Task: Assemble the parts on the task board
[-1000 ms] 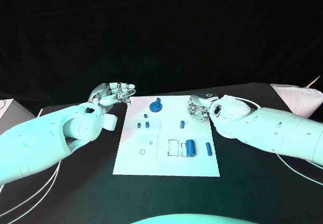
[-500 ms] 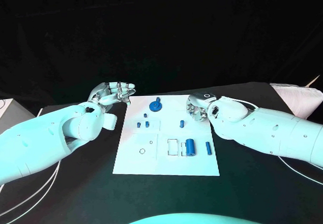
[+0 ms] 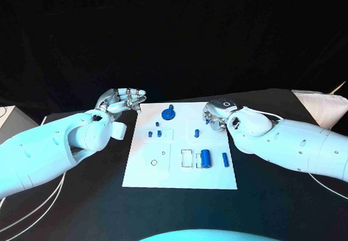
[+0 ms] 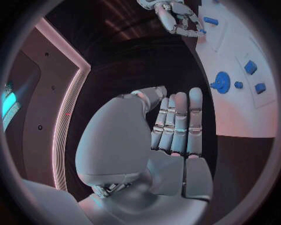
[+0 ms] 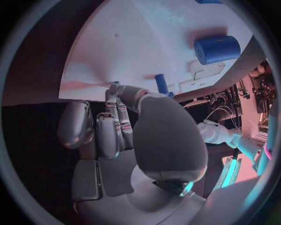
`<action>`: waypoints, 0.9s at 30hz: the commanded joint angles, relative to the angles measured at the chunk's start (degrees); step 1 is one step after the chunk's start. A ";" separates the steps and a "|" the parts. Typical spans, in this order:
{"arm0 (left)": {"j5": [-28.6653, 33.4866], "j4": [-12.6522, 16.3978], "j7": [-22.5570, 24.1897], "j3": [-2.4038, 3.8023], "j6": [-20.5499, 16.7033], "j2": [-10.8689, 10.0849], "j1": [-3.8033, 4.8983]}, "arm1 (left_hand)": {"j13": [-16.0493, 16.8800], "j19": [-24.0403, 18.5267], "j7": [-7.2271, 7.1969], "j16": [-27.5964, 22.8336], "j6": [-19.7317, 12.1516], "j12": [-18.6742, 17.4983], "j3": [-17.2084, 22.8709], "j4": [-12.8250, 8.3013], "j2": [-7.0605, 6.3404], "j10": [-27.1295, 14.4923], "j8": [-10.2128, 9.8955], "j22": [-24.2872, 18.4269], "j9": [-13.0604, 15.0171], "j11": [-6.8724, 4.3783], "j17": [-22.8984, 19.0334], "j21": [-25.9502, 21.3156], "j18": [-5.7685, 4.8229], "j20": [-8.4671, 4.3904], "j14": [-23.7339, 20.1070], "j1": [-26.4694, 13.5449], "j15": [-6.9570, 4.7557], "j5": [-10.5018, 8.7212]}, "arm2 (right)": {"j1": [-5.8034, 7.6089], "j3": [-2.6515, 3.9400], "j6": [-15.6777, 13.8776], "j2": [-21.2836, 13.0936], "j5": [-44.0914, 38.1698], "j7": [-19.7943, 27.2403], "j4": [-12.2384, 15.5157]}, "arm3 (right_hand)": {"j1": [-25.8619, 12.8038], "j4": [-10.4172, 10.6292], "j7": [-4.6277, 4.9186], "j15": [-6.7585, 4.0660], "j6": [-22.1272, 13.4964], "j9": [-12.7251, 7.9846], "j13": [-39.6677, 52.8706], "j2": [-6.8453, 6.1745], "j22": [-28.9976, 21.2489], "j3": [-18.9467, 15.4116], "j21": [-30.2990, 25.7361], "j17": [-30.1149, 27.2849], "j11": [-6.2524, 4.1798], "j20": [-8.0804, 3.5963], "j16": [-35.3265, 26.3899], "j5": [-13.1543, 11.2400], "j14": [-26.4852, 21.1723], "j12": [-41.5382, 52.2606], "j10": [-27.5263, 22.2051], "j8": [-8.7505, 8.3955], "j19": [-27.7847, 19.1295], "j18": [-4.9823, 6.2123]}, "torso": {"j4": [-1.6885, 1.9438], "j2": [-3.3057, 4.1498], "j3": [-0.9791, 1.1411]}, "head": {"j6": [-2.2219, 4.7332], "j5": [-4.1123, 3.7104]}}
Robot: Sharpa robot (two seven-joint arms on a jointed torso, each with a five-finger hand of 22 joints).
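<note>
The board lay mid-table, black cloth all round, darkness behind. The left hand hovered off its far-left corner, fingers straight and pressed together, holding nothing. The right hand sat over the far-right edge, fingers curled close by a small peg; whether it pinched it I couldn't tell. Parts lay scattered: gear, cylinder. A loose pinch could drop the peg, and it might roll off onto the cloth.
</note>
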 commanded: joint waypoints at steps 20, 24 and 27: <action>0.00 0.29 0.32 0.06 -0.10 -0.32 -0.04 | -0.09 -0.06 -0.06 -0.41 -0.55 0.47 -0.10 -0.51 0.36 -0.59 0.37 -0.10 -0.02 -0.11 -0.12 -0.34 0.94 0.05 0.11 0.10 0.15 0.06 | 1.32 1.09 -7.26 -6.47 2.00 1.51 11.43 | -1.76 -0.02 0.07 -0.37 0.69 0.23 0.62 -0.77 0.99 -0.35 1.47 0.88 -1.28 -0.47 0.01 -0.07 3.46 -0.63 1.55 0.24 2.00 -0.95 | -0.10 -0.13 -0.09 | 0.84 -0.23; 0.03 0.45 0.27 0.06 -0.13 -0.52 -0.08 | -0.09 -0.06 -0.06 -0.41 -0.55 0.47 -0.10 -0.51 0.36 -0.59 0.37 -0.10 -0.02 -0.11 -0.12 -0.34 0.94 0.05 0.11 0.10 0.15 0.06 | 1.29 1.11 -6.27 -6.95 2.09 1.36 12.01 | -1.82 -0.07 0.10 -0.36 0.63 0.23 0.63 -0.83 0.93 -0.36 1.35 0.72 -1.26 -0.47 -0.11 -0.13 3.43 -0.70 1.50 0.18 1.96 -0.93 | -0.20 -0.01 0.06 | 0.97 0.17; 0.05 0.39 0.27 0.06 -0.22 -0.63 -0.14 | -0.09 -0.06 -0.06 -0.41 -0.55 0.47 -0.10 -0.51 0.36 -0.59 0.37 -0.10 -0.02 -0.11 -0.12 -0.34 0.94 0.05 0.11 0.10 0.15 0.06 | 1.27 1.10 -5.73 -7.33 2.29 1.43 12.72 | -2.02 -0.08 0.17 -0.33 0.58 0.24 0.67 -0.95 0.89 -0.45 1.22 0.51 -1.22 -0.46 -0.25 -0.19 3.38 -0.81 1.44 0.11 1.90 -0.90 | -0.27 0.01 0.05 | 1.02 0.26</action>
